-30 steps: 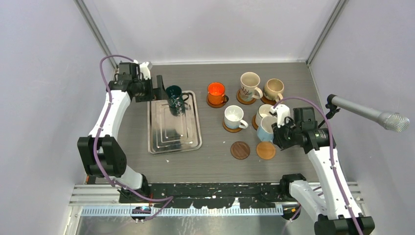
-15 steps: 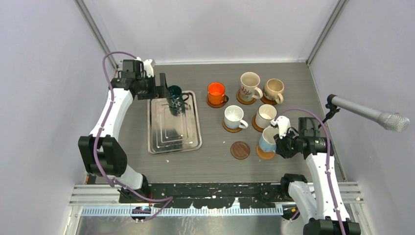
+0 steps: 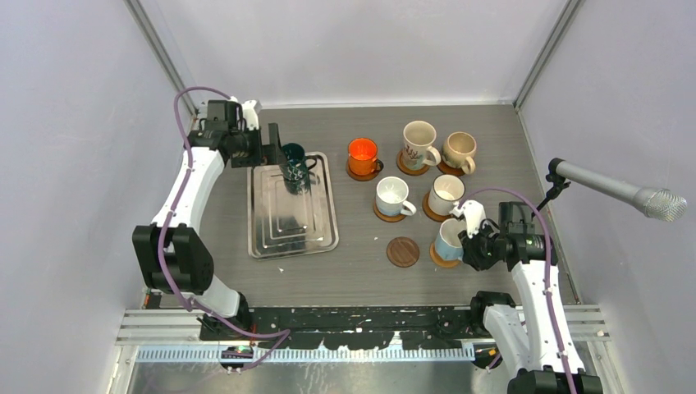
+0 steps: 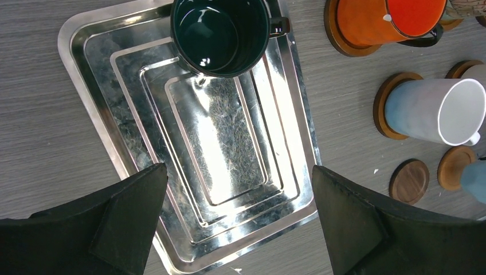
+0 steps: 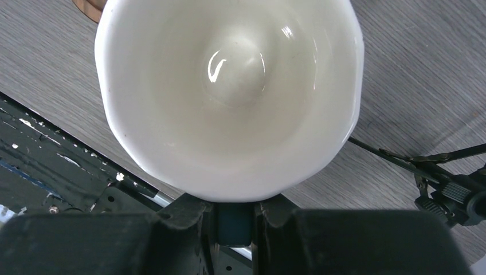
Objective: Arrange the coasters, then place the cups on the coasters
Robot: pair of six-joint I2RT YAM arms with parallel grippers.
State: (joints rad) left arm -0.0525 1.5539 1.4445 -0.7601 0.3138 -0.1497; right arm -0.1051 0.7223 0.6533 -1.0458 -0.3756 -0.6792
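Note:
My right gripper (image 3: 466,245) is shut on the handle (image 5: 235,224) of a light blue cup (image 3: 450,240), which sits upright over an orange-tan coaster (image 3: 441,263). The cup's pale inside (image 5: 229,97) fills the right wrist view. A bare dark brown coaster (image 3: 403,251) lies just to its left. A dark green cup (image 3: 292,161) stands at the far end of the silver tray (image 3: 263,238). My left gripper (image 3: 277,152) hovers open beside that cup, and its jaws (image 4: 239,169) stand wide above the tray (image 4: 86,69), short of the green cup (image 4: 220,34). Behind, several cups sit on coasters, among them an orange one (image 3: 362,154).
A white-and-blue cup (image 3: 392,195), a white one (image 3: 446,193), a patterned cream one (image 3: 419,144) and a beige one (image 3: 460,149) crowd the back right. A grey microphone (image 3: 615,189) juts in from the right. The black rail (image 3: 361,320) runs along the near edge.
My right gripper carried the light blue cup toward the near edge and lowered it over the orange-tan coaster. The left gripper edged slightly toward the green cup.

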